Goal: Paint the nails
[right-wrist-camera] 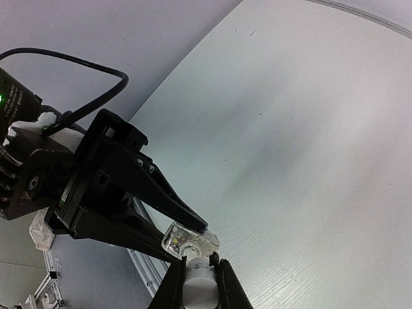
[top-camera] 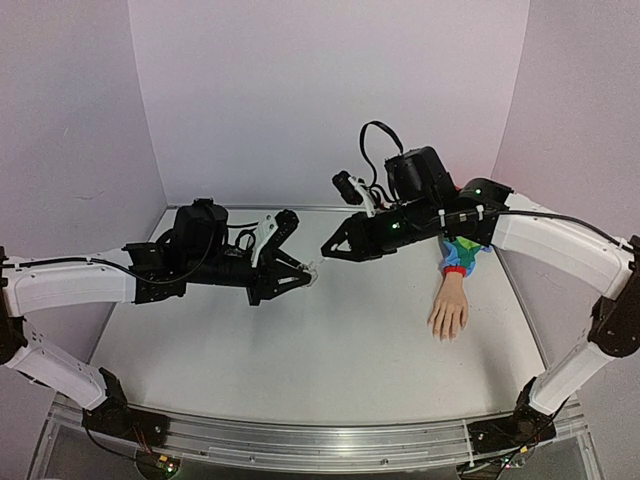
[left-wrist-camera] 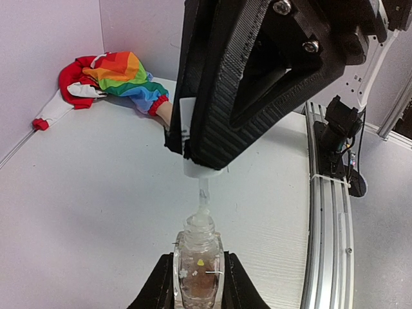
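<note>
From above, the fake hand [top-camera: 449, 308] lies at the right with its fingertips nearward. Its nails [top-camera: 445, 334] are too small to make out, and it is well apart from both grippers, which meet mid-table. In the left wrist view, the left gripper [left-wrist-camera: 199, 278] clamps the clear bottle [left-wrist-camera: 199, 254], and a brush stem [left-wrist-camera: 203, 193] reaches into its neck. In the right wrist view, the right gripper [right-wrist-camera: 197, 275] pinches the white cap [right-wrist-camera: 196, 290].

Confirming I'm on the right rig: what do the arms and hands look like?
Left arm and right arm: white links, black joints. Left hand and right hand: black tapering wedges. A black cable loops above the right arm, near a green light.
</note>
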### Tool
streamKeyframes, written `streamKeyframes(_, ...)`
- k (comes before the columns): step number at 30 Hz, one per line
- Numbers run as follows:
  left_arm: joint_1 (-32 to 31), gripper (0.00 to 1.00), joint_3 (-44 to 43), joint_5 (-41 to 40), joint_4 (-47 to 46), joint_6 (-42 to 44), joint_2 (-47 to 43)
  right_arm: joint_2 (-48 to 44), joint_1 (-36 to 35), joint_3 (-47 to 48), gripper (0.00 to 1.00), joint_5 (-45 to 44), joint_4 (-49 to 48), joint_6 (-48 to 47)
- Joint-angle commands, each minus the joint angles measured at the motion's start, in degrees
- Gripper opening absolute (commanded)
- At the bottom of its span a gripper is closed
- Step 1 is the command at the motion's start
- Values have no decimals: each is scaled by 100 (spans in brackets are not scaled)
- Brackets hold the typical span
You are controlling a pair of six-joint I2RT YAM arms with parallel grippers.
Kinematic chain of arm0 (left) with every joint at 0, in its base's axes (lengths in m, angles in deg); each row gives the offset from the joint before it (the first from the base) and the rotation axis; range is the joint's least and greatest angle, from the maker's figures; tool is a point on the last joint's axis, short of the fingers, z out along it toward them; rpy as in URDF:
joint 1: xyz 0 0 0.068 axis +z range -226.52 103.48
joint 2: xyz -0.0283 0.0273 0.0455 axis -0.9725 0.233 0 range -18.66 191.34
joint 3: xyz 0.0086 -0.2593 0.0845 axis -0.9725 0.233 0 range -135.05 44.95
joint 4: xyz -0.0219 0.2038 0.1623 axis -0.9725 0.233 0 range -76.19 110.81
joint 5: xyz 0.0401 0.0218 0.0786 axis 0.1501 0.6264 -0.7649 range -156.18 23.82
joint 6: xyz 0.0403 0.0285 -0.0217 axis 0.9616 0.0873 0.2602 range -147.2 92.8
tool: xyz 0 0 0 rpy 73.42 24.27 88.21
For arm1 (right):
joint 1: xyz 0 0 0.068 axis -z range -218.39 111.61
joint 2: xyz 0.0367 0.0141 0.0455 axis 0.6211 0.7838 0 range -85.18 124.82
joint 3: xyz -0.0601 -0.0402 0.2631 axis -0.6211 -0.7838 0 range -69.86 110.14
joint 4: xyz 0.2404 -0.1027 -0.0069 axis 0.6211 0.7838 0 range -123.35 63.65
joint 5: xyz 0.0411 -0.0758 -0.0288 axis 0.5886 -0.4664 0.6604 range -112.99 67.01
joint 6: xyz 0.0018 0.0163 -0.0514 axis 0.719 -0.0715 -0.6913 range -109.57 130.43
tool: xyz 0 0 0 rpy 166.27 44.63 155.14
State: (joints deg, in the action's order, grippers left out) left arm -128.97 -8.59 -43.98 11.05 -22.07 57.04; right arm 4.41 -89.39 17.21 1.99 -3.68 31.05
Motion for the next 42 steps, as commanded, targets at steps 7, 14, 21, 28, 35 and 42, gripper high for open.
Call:
streamKeyframes(7,1,0,-213,-111,-178,108,44,-562,65,-273,0,-235,-251,101)
streamKeyframes(14,6,0,-153,-375,-271,75,-25,-1156,279,-923,0,-1070,-262,816)
streamKeyframes(21,4,0,-226,-993,-167,-109,-607,-2400,388,-2290,0,-4493,1074,3496)
streamKeyframes(28,6,0,-668,-1699,231,-129,-822,-2855,384,-3168,0,-5694,2492,5097)
streamKeyframes(35,0,0,-467,-1845,-159,-92,-1059,-2818,384,-3683,0,-6156,2604,5698)
streamKeyframes(42,10,0,-244,-1844,-343,164,-1069,-2349,384,-4014,0,-6296,2111,5699)
